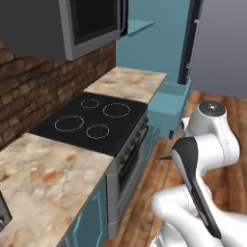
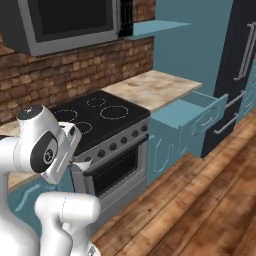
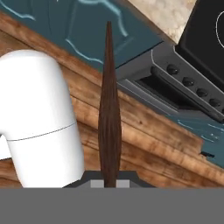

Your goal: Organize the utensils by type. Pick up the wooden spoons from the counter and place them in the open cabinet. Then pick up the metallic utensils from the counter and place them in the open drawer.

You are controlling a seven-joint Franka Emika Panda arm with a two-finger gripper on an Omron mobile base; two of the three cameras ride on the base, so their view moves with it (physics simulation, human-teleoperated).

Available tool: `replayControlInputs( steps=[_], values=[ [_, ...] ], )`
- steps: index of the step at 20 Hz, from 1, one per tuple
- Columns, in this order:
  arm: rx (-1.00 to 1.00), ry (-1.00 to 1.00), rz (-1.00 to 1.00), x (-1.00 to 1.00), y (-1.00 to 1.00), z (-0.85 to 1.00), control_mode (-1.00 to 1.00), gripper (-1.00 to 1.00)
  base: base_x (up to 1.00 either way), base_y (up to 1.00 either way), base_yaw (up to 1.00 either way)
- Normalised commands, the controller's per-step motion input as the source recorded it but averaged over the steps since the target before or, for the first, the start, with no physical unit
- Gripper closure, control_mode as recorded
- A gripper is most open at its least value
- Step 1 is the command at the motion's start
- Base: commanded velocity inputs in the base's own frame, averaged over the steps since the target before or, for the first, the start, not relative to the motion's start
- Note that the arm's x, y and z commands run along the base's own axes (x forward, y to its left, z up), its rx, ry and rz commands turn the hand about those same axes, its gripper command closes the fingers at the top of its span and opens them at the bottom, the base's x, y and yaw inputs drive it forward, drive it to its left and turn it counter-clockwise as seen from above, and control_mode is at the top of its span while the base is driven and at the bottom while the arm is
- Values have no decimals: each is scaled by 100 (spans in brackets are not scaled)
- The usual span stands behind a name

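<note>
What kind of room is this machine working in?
A home-style kitchen, computer-rendered by the look of it. A black stovetop with oven knobs sits between marbled stone counters, a microwave hangs against a brick wall, and a teal drawer stands pulled open.

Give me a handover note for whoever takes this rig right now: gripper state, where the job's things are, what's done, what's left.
Gripper: shut on a slim dark-handled utensil, which points out over the wood floor by the stove.
Drawer: pulled open beside the fridge; its inside is hard to see from here.
Cabinet: open, shelf edge visible; contents cannot be told.
Counter between stove and drawer: no utensils visible on it.
Left: carry the held utensil to the open drawer and release it. Check cabinet and drawer contents before calling it finished.
</note>
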Motion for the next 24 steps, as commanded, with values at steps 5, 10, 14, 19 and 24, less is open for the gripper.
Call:
replayControlInputs(
  steps=[5,10,14,19,24],
  values=[
    [0,0,0,0,0,0,100,100,84,-31,-8],
    [0,0,0,0,0,0,100,100,77,-16,-10],
    [0,0,0,0,0,0,100,100,73,-1,-15],
    [0,0,0,0,0,0,100,100,81,0,-12],
    [0,0,0,0,0,0,100,100,64,0,-15]
  ],
)
